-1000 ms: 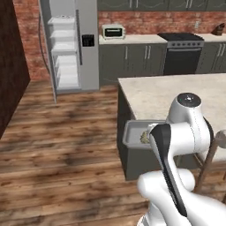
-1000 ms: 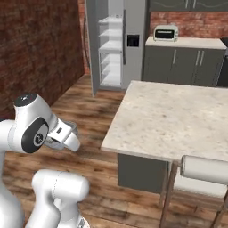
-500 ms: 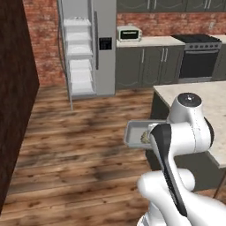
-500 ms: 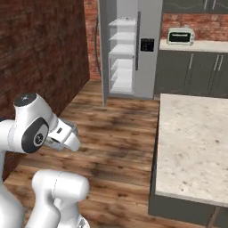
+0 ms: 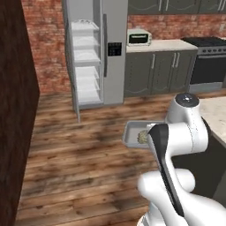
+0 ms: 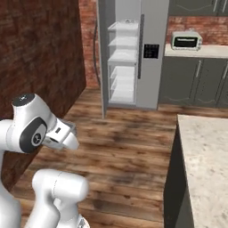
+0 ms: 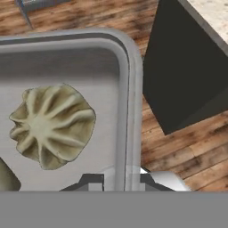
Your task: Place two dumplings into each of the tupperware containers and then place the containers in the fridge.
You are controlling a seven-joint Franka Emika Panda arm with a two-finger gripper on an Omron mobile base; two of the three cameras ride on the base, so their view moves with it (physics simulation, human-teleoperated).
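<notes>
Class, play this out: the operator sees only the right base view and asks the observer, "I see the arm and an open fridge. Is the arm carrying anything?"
Observer: Yes. The gripper is shut on the rim of a grey container, seen in the hand view.
Operator: Is the container filled?
Observer: One whole dumpling lies in it, and the edge of a second dumpling shows at the hand view's lower left.
Operator: Where is the container relative to the fridge?
Observer: In the left base view the container hangs over the wood floor, short of the fridge, whose left door is open.

Dumpling [image 7: 52, 126] in tupperware container [image 5: 131, 134], fridge [image 5: 95, 53] beyond, counter [image 6: 205, 156] right
</notes>
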